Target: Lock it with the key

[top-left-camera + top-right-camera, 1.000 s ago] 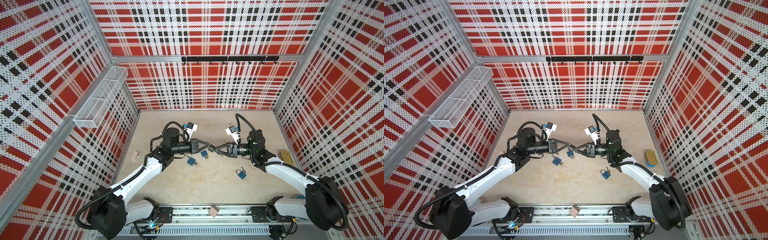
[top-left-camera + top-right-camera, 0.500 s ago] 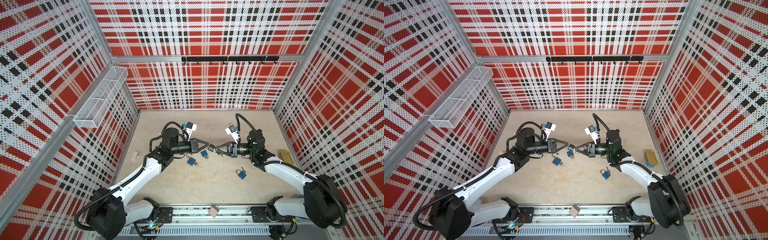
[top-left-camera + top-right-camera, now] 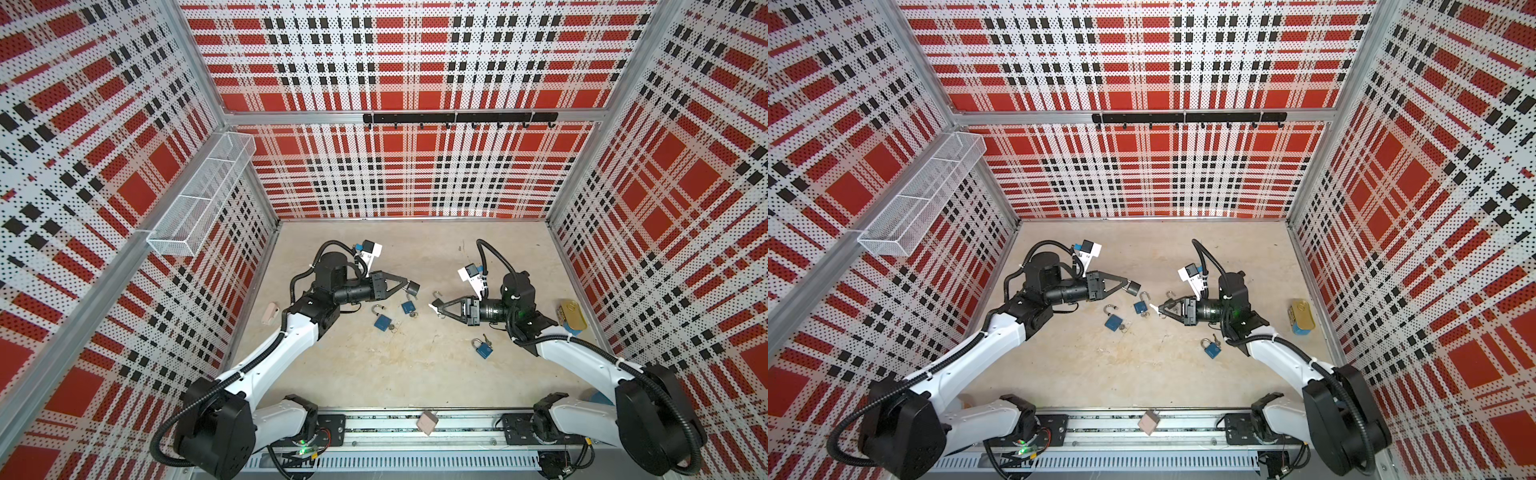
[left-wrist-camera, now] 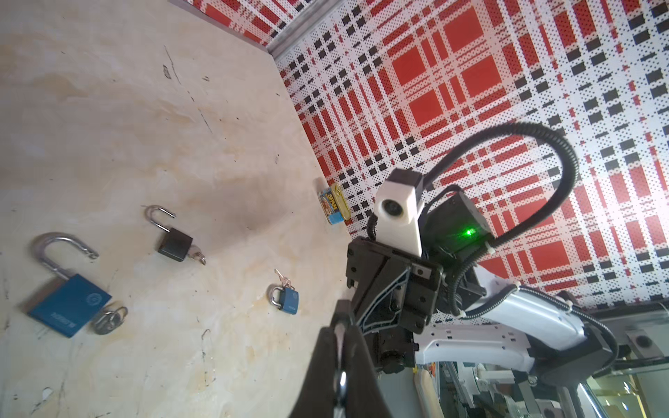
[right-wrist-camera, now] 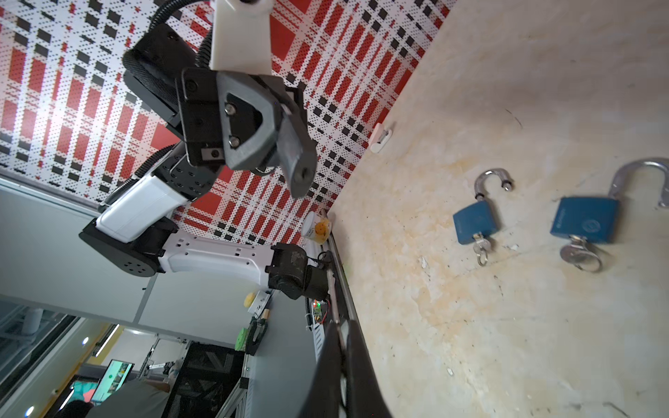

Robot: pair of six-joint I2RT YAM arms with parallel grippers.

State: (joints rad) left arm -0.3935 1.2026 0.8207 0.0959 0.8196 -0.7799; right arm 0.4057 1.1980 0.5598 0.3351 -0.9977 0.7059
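Two blue padlocks (image 5: 475, 222) (image 5: 583, 224); shackles (image 5: 488, 179) open; keys (image 5: 480, 248) inserted

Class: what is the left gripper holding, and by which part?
A dark padlock, pinched by the left gripper, seemingly at its shackle end; the body juts out.

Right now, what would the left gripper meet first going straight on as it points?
Most likely the black right gripper, close ahead and facing it; slightly offset, so it might pass beside.
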